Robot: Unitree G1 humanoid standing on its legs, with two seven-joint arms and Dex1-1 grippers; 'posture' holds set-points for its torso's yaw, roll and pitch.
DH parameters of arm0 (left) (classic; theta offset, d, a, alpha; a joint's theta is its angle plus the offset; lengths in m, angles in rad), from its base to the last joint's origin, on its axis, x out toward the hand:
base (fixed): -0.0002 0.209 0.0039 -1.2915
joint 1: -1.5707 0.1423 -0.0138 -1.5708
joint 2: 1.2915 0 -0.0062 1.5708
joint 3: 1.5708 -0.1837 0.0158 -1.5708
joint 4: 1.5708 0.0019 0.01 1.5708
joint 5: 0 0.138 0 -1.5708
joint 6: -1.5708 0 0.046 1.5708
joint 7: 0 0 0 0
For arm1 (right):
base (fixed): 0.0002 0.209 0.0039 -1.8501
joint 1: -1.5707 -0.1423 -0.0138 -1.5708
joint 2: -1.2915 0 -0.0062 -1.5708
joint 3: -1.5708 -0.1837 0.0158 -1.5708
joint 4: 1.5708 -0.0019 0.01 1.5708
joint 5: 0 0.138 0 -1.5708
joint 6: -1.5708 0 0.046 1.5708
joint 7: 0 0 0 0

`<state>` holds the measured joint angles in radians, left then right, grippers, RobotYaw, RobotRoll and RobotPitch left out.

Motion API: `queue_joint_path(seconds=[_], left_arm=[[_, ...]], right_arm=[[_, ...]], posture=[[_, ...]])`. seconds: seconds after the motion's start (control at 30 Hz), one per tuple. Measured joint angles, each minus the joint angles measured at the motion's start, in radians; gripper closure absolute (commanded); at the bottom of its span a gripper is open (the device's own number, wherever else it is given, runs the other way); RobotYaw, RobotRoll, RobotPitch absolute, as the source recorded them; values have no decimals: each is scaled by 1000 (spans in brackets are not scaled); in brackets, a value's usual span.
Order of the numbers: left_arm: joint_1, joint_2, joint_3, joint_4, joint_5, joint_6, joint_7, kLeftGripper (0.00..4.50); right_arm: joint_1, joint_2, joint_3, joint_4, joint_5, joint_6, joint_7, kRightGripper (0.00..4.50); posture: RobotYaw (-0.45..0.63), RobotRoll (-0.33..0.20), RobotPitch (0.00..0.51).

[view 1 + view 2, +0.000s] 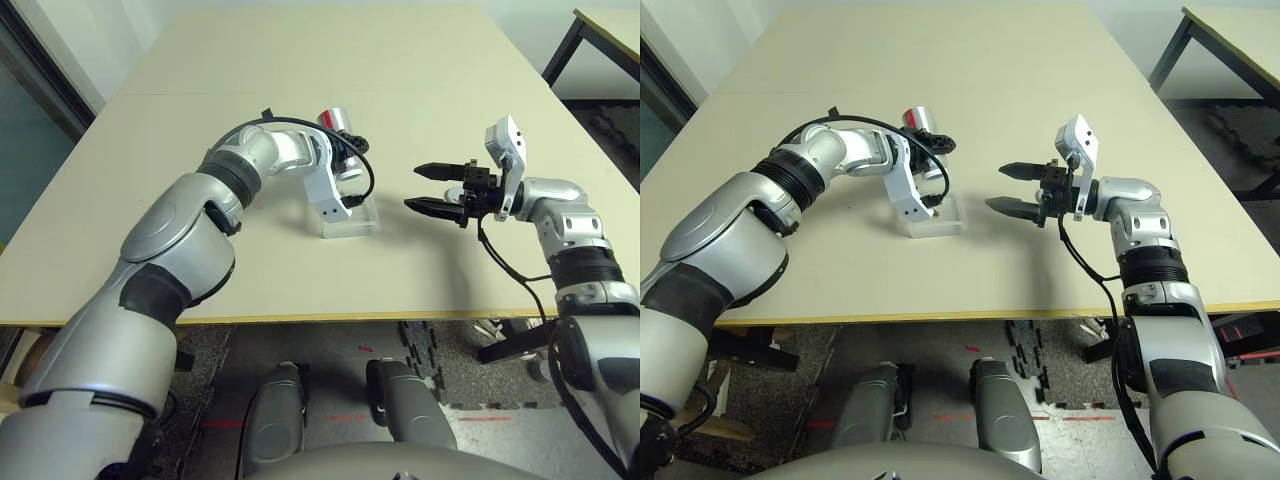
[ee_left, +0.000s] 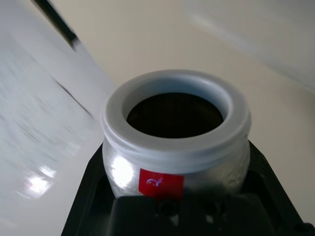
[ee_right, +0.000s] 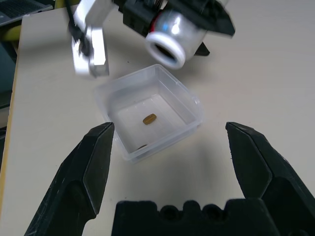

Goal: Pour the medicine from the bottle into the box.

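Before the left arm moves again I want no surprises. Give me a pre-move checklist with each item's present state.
1. Bottle gripped by the left gripper: ok, black fingers clamp its body.
2. Cap off: ok, the white rim stands open.
3. Bottle mouth over the box: ok, tilted, hanging above the clear tray's far side.
4. Medicine in the box: ok, one pill lies on its floor; a second brownish spot near the wall, cannot tell.
5. Bottle emptied: cannot tell, its inside is dark.
6. Right gripper clear of the box: ok, open, apart from it.
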<state>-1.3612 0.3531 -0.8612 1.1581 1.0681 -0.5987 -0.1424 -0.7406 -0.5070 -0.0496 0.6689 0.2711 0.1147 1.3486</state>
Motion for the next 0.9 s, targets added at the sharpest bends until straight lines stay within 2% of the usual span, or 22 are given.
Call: queue_joint_path(seconds=[0.03,0.17,0.23,0.3,0.4,0.6,0.73,0.9], left_arm=[[8,2,28,3,-35,0,-37,1784],[67,-2,247,27,-299,78,-301,1784],[89,-7,347,27,-417,159,-422,1784],[112,-34,493,10,-577,302,-535,1784],[138,-36,632,-47,-737,473,-618,1784],[247,-9,800,-175,-912,678,-625,1784],[333,9,867,-248,-981,773,-596,1784],[398,13,915,-327,-1036,822,-541,1784]], right_arm=[[0,0,0,0,0,-2,0,0],[0,1,1,3,-1,-16,1,0],[0,1,1,6,-3,-22,4,0],[-1,2,4,11,-8,-31,10,0],[-6,5,11,22,-10,-41,14,0],[-10,5,19,40,-11,-55,19,0],[-19,4,21,45,-16,-64,23,0],[-25,4,26,51,-19,-70,30,0]], posture=[[-30,0,106],[-23,0,107],[-18,0,110],[-15,0,109],[-11,0,112],[-4,0,116],[-2,0,116],[-5,0,116]])
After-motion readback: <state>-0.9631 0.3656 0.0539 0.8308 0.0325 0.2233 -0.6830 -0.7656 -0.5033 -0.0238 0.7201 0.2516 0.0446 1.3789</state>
